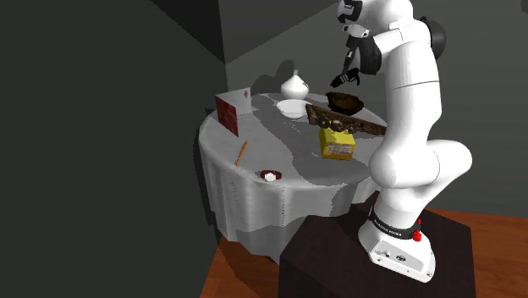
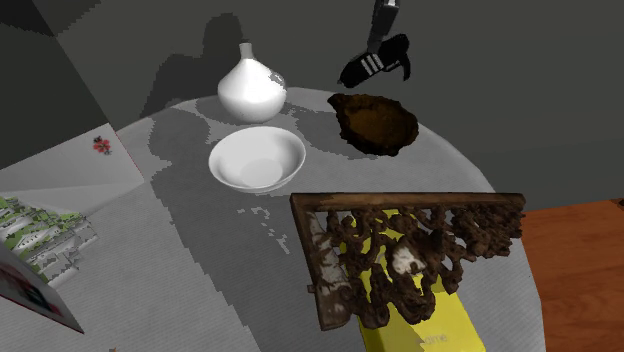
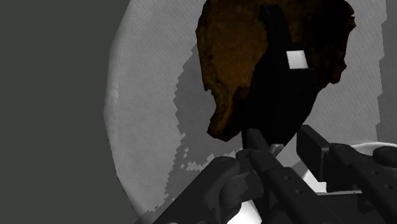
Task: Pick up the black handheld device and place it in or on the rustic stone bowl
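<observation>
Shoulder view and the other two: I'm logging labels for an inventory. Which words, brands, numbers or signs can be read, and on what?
No text can be quoted.
On the black band at the arm's foot: white lettering, too small to read.
On the yellow box: pale label, too blurred to read.
On the black handheld device: white stripes, no letters.
On the pale card: small red and black mark, no words.

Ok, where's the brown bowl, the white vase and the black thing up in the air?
brown bowl [image 2: 375,125]: second exterior view, its hollow inside.
white vase [image 2: 252,92]: second exterior view, its round belly.
black device [image 2: 375,62]: second exterior view, its striped middle.
</observation>
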Robot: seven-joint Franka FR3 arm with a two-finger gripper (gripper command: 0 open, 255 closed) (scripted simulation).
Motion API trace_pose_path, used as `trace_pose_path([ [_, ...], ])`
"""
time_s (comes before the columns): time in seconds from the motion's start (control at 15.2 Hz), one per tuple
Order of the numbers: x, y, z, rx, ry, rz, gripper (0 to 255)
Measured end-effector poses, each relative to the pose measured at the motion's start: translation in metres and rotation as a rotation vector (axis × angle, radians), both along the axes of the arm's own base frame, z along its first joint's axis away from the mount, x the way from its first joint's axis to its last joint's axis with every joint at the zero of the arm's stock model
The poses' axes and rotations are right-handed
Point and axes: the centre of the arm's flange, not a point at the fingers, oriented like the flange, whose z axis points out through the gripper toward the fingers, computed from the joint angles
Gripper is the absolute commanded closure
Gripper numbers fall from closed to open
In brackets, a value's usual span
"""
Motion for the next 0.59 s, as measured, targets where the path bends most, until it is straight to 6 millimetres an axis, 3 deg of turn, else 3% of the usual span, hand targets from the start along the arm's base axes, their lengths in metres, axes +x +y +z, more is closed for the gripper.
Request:
trace_pose_path([
  [0.59,0.000,-0.001,-0.047,0.000,0.000,0.000,255],
])
